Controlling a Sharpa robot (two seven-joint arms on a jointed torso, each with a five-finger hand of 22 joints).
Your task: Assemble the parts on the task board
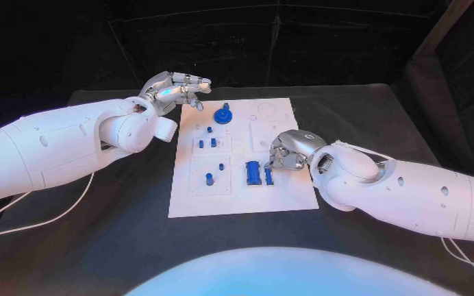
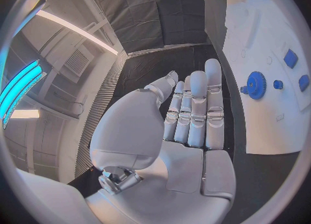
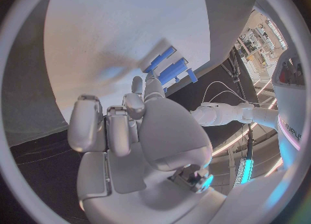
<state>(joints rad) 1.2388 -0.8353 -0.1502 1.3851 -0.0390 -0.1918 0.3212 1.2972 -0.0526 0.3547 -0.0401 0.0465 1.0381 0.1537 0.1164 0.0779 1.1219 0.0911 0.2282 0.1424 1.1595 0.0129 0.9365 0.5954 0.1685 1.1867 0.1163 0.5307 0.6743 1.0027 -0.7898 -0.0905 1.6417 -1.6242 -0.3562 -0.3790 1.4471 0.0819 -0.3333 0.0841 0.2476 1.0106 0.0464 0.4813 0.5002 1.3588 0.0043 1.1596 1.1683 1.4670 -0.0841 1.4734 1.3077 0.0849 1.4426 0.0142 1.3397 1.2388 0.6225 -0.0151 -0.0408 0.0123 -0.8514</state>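
Left hand (image 1: 178, 90) hovers at the task board's (image 1: 281, 196) far left corner, fingers extended, holding nothing; its wrist view shows them straight and together. Blue gear (image 1: 224, 114) stands near the far edge. Two long bars (image 1: 259, 173) lie near the right edge, long axes running near-to-far. Right hand (image 1: 288, 151), fingers curled in, sits beside them; whether it grips anything cannot be told.

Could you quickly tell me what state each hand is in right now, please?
Left hand: open, fingers straight, holding nothing, beside the task board.
Right hand: over the board by the long blue parts; whether it grips anything cannot be told.
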